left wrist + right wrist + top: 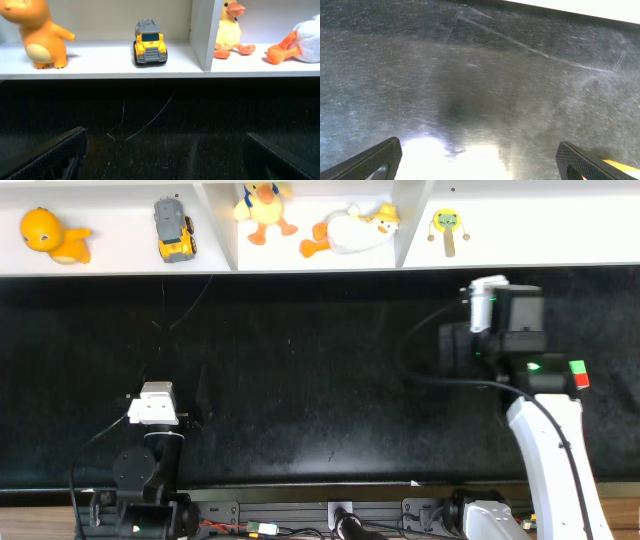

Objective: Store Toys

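A white shelf (320, 268) runs along the far side of the black mat (300, 380). In its compartments sit an orange figure (52, 235), a yellow toy truck (173, 230), a yellow duck plush (265, 210), a white goose plush (350, 232) and a small green and yellow toy (447, 228). My left gripper (165, 150) is open and empty, well above the mat at the near left, facing the orange figure (42, 32), the truck (150, 42) and the duck (230, 27). My right gripper (480, 155) is open and empty over bare mat at the right, short of the shelf.
The left arm (155, 410) stands near the front edge. The right arm (510, 330) reaches up the right side, below the compartment with the green and yellow toy. White dividers (202, 35) separate the shelf's compartments. Thin scratches (150, 120) mark the mat.
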You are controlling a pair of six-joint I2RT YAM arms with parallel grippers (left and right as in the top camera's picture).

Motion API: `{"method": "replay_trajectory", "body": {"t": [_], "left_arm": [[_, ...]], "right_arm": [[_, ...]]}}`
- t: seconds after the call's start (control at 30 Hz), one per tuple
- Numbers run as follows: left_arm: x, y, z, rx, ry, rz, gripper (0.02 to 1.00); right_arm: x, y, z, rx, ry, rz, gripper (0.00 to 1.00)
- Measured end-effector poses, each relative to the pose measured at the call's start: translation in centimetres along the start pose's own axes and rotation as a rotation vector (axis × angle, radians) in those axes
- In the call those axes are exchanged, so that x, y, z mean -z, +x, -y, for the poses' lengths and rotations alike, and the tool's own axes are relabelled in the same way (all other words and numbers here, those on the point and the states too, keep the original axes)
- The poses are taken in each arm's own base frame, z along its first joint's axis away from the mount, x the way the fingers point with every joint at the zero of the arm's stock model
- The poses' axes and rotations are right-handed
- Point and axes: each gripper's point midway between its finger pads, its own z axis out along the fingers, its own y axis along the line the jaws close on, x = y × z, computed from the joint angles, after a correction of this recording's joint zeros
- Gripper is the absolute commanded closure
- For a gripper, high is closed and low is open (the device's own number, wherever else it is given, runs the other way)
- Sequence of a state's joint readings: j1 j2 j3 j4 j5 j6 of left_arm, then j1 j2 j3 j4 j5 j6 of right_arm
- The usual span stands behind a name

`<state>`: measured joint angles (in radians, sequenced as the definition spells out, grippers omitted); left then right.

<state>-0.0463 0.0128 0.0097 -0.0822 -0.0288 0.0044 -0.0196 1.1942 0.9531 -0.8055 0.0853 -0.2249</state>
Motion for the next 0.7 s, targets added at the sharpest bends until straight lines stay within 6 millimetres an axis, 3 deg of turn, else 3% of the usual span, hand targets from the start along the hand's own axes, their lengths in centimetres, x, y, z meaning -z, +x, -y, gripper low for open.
{"method": "replay_trajectory", "body": {"t": [0.13, 0.3, 0.5, 0.7], "left_arm": [[0.0, 0.0, 0.0, 0.000, 0.000, 0.000, 0.020], [0.0, 0.0, 0.0, 0.000, 0.000, 0.000, 0.020], [0.0, 0.0, 0.0, 0.000, 0.000, 0.000, 0.020], [0.0, 0.0, 0.0, 0.000, 0.000, 0.000, 0.020]], "right_arm": [[0.0, 1.1, 4.5, -0.072, 0.002, 0.002, 0.007], [0.8, 4.3, 10.7, -0.125, 0.065, -0.028, 0.003], [1.9, 8.6, 12.9, -0.083, 0.020, -0.080, 0.005], [1.7, 13.0, 14.4, 0.005, 0.013, -0.109, 0.007]]}}
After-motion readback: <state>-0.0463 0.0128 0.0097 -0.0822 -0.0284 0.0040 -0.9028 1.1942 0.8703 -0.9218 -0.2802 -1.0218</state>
